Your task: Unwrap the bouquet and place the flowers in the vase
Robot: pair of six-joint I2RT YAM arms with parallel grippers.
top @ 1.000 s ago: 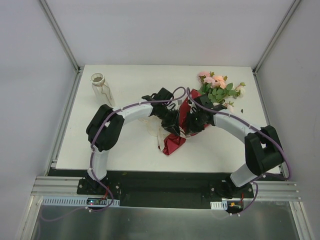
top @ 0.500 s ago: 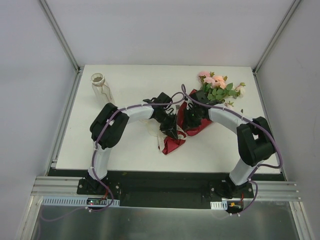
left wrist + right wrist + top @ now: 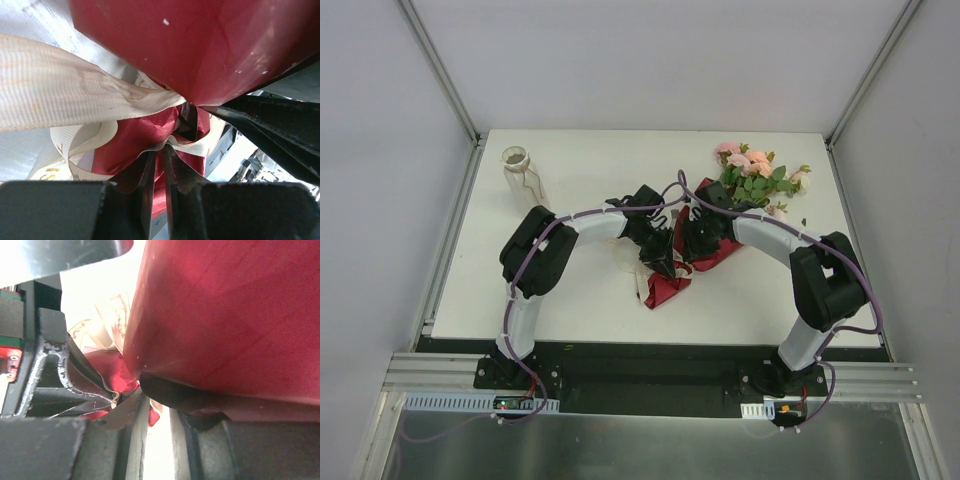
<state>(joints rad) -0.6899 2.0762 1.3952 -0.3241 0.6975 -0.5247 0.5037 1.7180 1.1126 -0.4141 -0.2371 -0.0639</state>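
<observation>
The bouquet lies mid-table, its pink and cream flowers [image 3: 752, 175] pointing to the back right and its dark red paper [image 3: 665, 287] crumpled toward the front. The cream ribbon [image 3: 75, 95] runs loosely over the paper [image 3: 200, 45] and passes just beyond the tips of my left gripper [image 3: 161, 148], which is nearly shut but not holding it. My left gripper [image 3: 660, 258] and right gripper [image 3: 692, 245] sit close together over the wrap's waist. The right gripper [image 3: 159, 407] stands slightly open, with daylight between its fingers and the red paper [image 3: 225, 315] lying against their tips. The clear vase [image 3: 520, 172] stands at the back left, away from both arms.
A loose end of ribbon [image 3: 628, 260] trails on the white table [image 3: 580, 310] left of the wrap. Grey enclosure walls and posts rise along the table's left, right and back edges.
The right gripper's jaws have parted from shut and it has shifted slightly left and back. The left gripper stays nearly shut by the ribbon, its arm drawn in a little.
</observation>
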